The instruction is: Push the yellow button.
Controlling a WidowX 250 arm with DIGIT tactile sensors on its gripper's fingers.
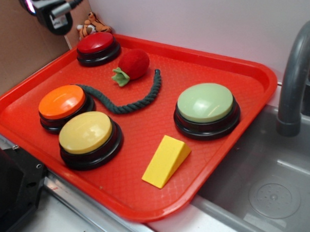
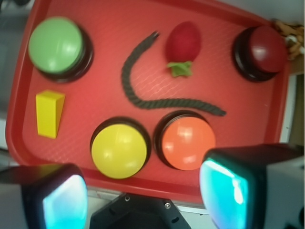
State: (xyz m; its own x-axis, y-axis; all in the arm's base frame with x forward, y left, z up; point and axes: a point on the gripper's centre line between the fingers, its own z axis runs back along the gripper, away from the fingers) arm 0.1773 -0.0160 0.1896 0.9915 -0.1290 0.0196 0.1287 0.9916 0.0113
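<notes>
The yellow button (image 1: 86, 132) (image 2: 119, 150), a pale yellow dome on a black base, stands at the tray's front left, beside the orange button (image 1: 62, 102) (image 2: 187, 140). My gripper (image 2: 143, 200) is open, its two fingers wide apart with nothing between them. It hangs high above the tray's near edge, well clear of the yellow button. In the exterior view only part of the gripper (image 1: 53, 15) shows, at the top left corner, above the tray's back left.
The red tray (image 1: 256, 75) also holds a green button (image 1: 205, 102), a red button (image 1: 95, 43), a yellow wedge block (image 1: 166, 159), a dark rope (image 1: 123, 104) and a red strawberry toy (image 1: 133, 64). A sink (image 1: 271, 183) and grey faucet (image 1: 297, 74) lie to the right.
</notes>
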